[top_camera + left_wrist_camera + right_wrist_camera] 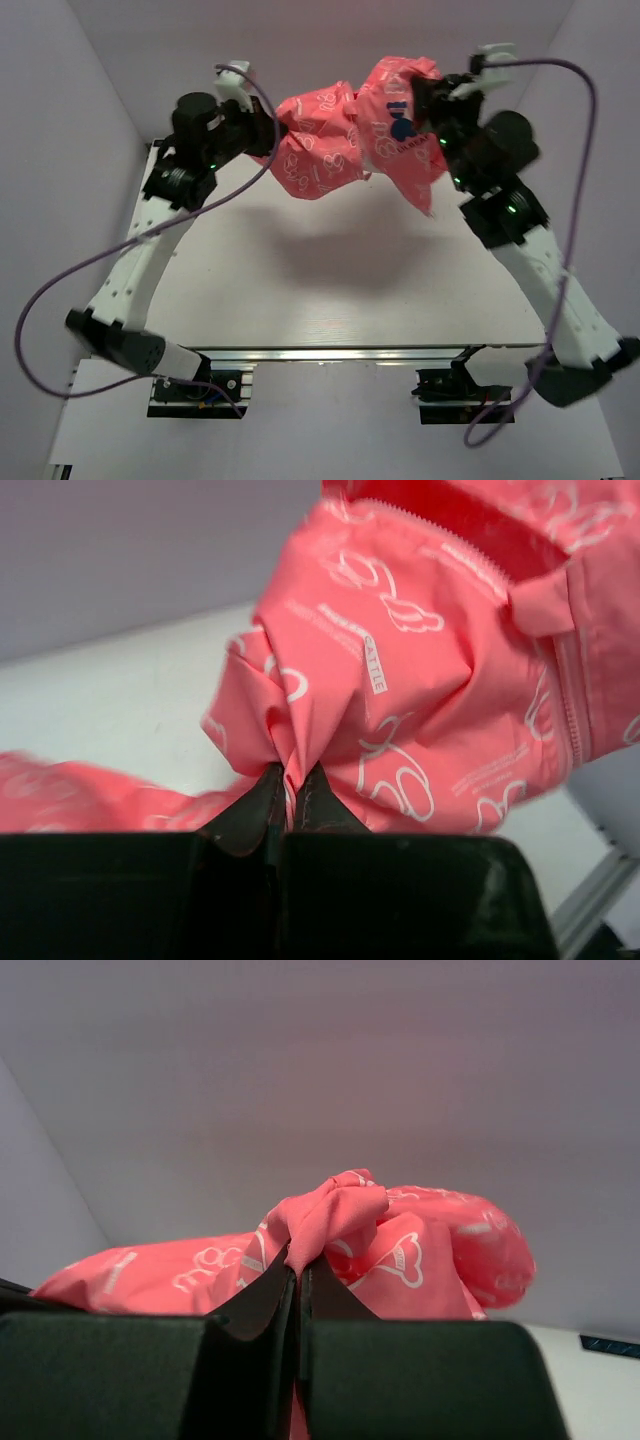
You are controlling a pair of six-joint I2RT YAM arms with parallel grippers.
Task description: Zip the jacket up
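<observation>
The coral-pink jacket with white print hangs bunched in the air between both arms, above the table. Its dark blue emblem faces the camera on the right half. My left gripper is shut on a pinch of fabric at the jacket's left end; the wrist view shows cloth squeezed between the jaws and an open zipper edge above. My right gripper is shut on a fold at the jacket's right end. The jacket also shows in the lower middle of the right wrist view.
The white table lies below with the jacket's shadow on it. Pale walls close in the left, right and back. Purple cables loop off both arms. An aluminium rail runs along the near edge.
</observation>
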